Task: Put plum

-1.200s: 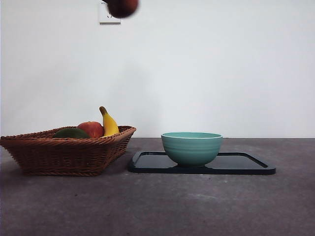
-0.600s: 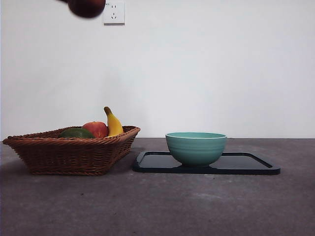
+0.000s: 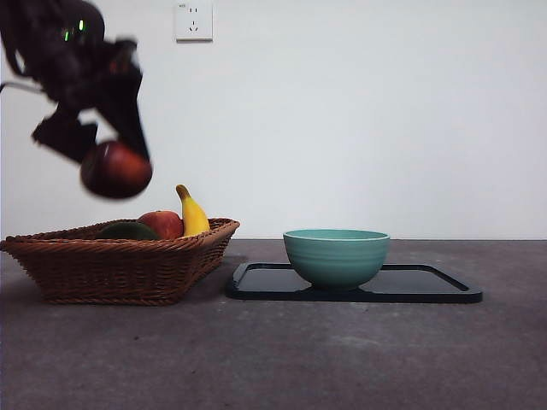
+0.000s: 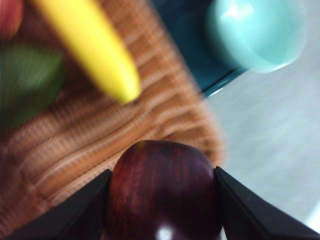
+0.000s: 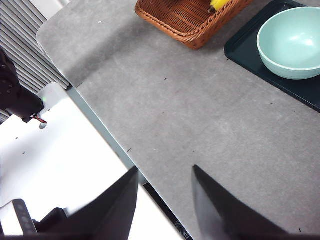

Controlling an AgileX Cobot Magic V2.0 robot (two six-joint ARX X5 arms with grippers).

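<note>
The plum (image 3: 115,169) is dark maroon and hangs in the air above the wicker basket (image 3: 120,269), a little over the fruit inside. My left gripper (image 3: 109,158) is shut on it, coming down from the upper left. In the left wrist view the plum (image 4: 162,192) sits between the two black jaws of the left gripper (image 4: 161,200), over the basket's woven wall (image 4: 125,135). My right gripper (image 5: 162,172) is open and empty, well back over the table's near edge.
The basket holds a red apple (image 3: 161,224), a banana (image 3: 191,213) and a dark green fruit (image 3: 126,231). To its right a teal bowl (image 3: 336,256) stands on a black tray (image 3: 427,286). A white platform (image 5: 55,165) borders the table.
The plum and the left arm have dropped from the top edge of the front view to just above the basket, moving left. The things on the table stay put.
</note>
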